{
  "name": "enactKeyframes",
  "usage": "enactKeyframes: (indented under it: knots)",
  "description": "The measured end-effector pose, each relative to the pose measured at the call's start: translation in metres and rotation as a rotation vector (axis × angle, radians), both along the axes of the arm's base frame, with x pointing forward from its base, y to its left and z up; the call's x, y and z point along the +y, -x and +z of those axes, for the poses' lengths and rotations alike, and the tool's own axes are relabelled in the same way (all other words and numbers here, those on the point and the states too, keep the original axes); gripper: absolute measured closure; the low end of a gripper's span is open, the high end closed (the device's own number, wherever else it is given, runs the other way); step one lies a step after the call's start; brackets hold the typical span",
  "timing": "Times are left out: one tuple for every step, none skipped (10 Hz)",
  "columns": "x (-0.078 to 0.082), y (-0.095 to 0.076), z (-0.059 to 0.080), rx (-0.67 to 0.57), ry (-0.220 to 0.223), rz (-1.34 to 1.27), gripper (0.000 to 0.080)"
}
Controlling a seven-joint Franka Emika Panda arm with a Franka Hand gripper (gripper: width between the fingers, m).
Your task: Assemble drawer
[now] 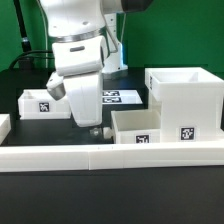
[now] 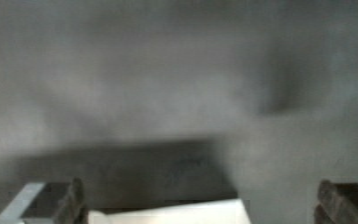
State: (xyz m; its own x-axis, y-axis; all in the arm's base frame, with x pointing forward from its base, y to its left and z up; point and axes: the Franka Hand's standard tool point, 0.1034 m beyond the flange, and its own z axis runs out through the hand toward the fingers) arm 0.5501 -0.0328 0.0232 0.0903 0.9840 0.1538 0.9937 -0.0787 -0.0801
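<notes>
Exterior view: three drawer parts are seen on the dark table (image 1: 20, 200), behind the long low white border wall (image 1: 110, 157).

- The housing (image 1: 185, 100) is placed at the exterior view's right. It is set with its open side up, and a tag is carried on the wall turned toward the camera. It is the tallest part. Its long axis cannot be told from this angle.
- The near tray (image 1: 140, 128) is placed just beside the housing, on the side toward the exterior view's left and close behind the border wall. Its open side is turned up, a tag is seen on its camera-facing wall, and its longer side is laid across the view.
- The far tray (image 1: 42, 101) is placed well apart from the others, at the exterior view's left. It is open side up, with its tag toward the camera.
- The marker board (image 1: 117, 97) is seen flat on the table behind the arm.

The gripper (image 1: 96, 126) is held low over the table between the two trays, near the near tray's left end. No contact with any part is seen.

Wrist view, blurred: the fingers (image 2: 51, 202) are seen spread wide apart, with nothing clamped between them. The pale edge below them cannot be identified.
</notes>
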Motion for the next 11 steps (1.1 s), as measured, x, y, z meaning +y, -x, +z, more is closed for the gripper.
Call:
enactKeyframes:
  knots:
    - [0.008,0.0,0.002,0.003,-0.002,-0.013,0.0151]
    - [0.015,0.0,0.002,0.006,-0.005,-0.02,0.0151]
    - [0.023,-0.001,0.003,0.01,-0.005,-0.04,0.0151]
    - [0.03,-0.002,0.004,0.013,-0.002,-0.052,0.0151]
    - [0.036,-0.004,0.005,0.016,0.003,-0.068,0.0151]
    - [0.042,-0.005,0.006,0.022,0.004,-0.083,0.0151]
    - [0.048,-0.007,0.007,0.022,0.004,-0.092,0.0151]
    - [0.051,-0.008,0.007,0.023,0.003,-0.095,0.0151]
    - [0.053,-0.009,0.008,0.024,0.003,-0.1,0.0151]
    - [0.054,-0.01,0.01,0.024,0.002,-0.101,0.0151]
    - [0.052,-0.011,0.01,0.023,0.002,-0.104,0.0151]
